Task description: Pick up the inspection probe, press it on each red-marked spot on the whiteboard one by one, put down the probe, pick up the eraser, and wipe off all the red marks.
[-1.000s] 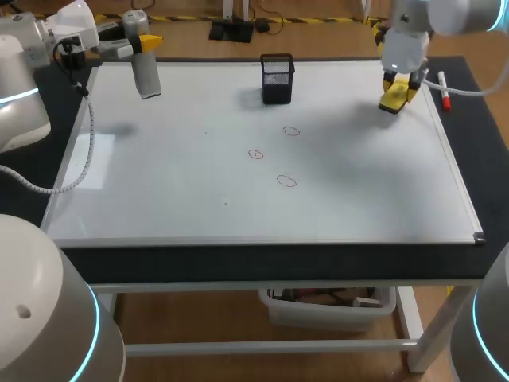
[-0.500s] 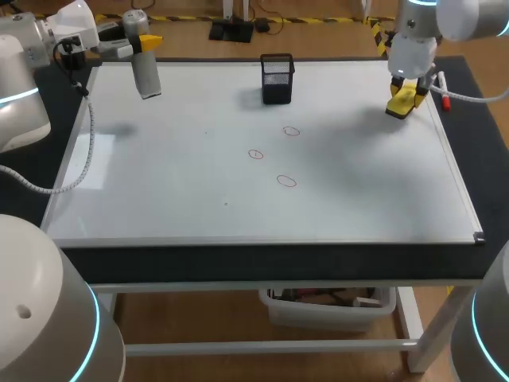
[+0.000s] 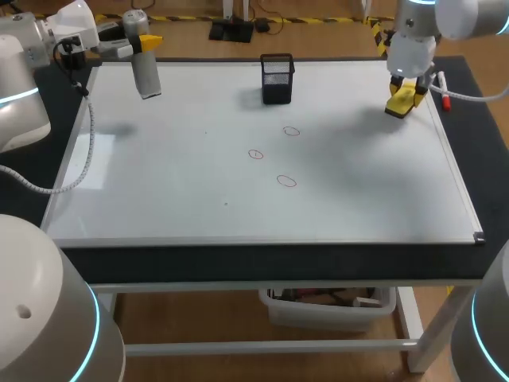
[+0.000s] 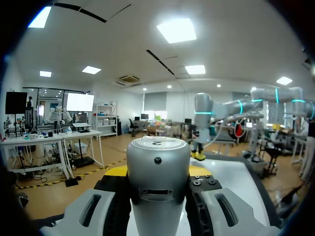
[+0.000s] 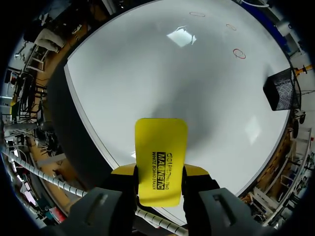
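Observation:
My left gripper (image 3: pixel 143 41) is at the whiteboard's far left corner, shut on the grey inspection probe (image 3: pixel 146 73), which hangs tip-down above the board. In the left wrist view the probe (image 4: pixel 157 157) fills the gap between the fingers of the gripper (image 4: pixel 157 194). At the far right edge, my right gripper (image 3: pixel 406 84) is shut on the yellow eraser (image 3: pixel 400 102). The eraser (image 5: pixel 161 157) sticks out ahead of this gripper (image 5: pixel 160 183) over the whiteboard (image 5: pixel 162 73). Three red marks (image 3: pixel 291 131), (image 3: pixel 255 153), (image 3: pixel 286 181) sit mid-board.
A black mesh pen holder (image 3: pixel 277 78) stands on the whiteboard (image 3: pixel 159 191) at the far middle. A red marker (image 3: pixel 444 91) lies on the dark table right of the board. A white cable from my left arm trails along the board's left edge.
My right gripper has carried the eraser a little to the right and toward the board's front edge, then stopped. The left arm with the probe has not moved.

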Available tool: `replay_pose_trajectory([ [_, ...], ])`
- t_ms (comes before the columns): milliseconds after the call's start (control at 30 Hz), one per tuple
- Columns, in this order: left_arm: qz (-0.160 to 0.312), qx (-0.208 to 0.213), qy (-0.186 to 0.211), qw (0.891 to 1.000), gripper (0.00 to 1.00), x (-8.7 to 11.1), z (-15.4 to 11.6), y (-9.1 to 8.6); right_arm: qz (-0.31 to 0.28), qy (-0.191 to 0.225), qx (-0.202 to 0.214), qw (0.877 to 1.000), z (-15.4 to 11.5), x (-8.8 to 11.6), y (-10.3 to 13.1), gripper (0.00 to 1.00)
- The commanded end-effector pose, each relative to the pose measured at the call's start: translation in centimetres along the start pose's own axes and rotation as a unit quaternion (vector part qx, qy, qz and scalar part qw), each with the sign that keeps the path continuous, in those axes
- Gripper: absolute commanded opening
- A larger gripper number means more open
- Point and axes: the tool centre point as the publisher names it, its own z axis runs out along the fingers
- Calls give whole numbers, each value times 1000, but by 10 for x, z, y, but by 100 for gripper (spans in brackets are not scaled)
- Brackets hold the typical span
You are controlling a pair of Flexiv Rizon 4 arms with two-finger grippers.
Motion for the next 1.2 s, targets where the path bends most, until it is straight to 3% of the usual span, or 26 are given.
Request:
replay_pose_trajectory([
  [33, 4, 3, 7, 1000, 0, 11, 4, -1, -1, 2, 0, 1000, -2, 0, -1, 0],
  [267, 1, 22, 55, 998, 0, 53, 19, 2, -1, 2, 0, 1000, -2, 0, -1, 0],
  [533, -8, 34, 136, 990, 0, 104, 41, 4, -1, 2, 0, 1000, -2, 0, -1, 0],
  [867, -12, 28, 197, 980, 0, 153, 60, 5, -1, 2, 0, 1000, -2, 0, -1, 0],
  [1200, -26, 44, 251, 967, 0, 197, 87, 24, -1, 2, 0, 1000, -2, 0, -1, 0],
])
